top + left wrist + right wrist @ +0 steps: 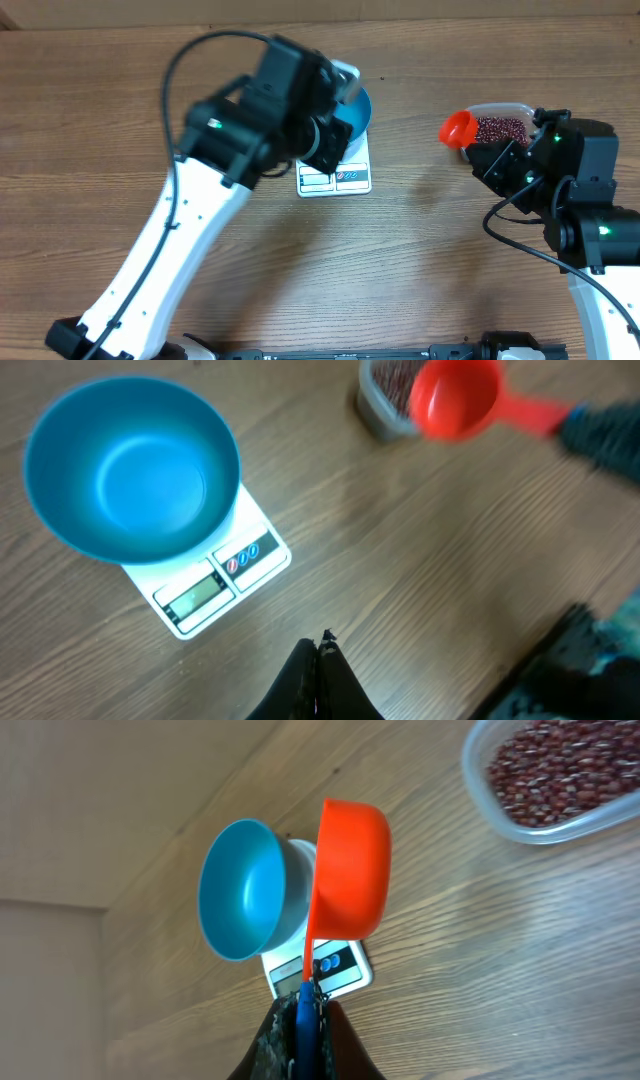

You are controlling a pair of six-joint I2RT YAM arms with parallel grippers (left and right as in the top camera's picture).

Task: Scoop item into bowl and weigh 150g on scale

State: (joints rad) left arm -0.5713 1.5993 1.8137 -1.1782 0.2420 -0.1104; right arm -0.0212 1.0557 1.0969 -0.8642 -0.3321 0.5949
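Your beans [560, 770] are a loose heap of tiny hard grains in the clear tub [497, 106] on the right of the desk [420, 260]. Expect them to pour freely, roll and bounce; you cannot pinch them, and a tilted scoop will likely spill. The red scoop [350, 870] is the way to carry them. It looks like light, stiff plastic, and the right claw [303, 1015] is clamped on the end of its handle. Its cup hangs just beside the tub and looks empty in the left wrist view. The blue bowl [130, 470] sits empty on the white scale [215, 585]. It is probably light and smooth, so a knock could slide it off centre. The left claw [320, 660] is fully closed on nothing, above the desk near the scale.

From overhead the left arm covers most of the bowl and the back of the scale. The display is too small to read in any view, and you cannot tell how deep the beans lie.
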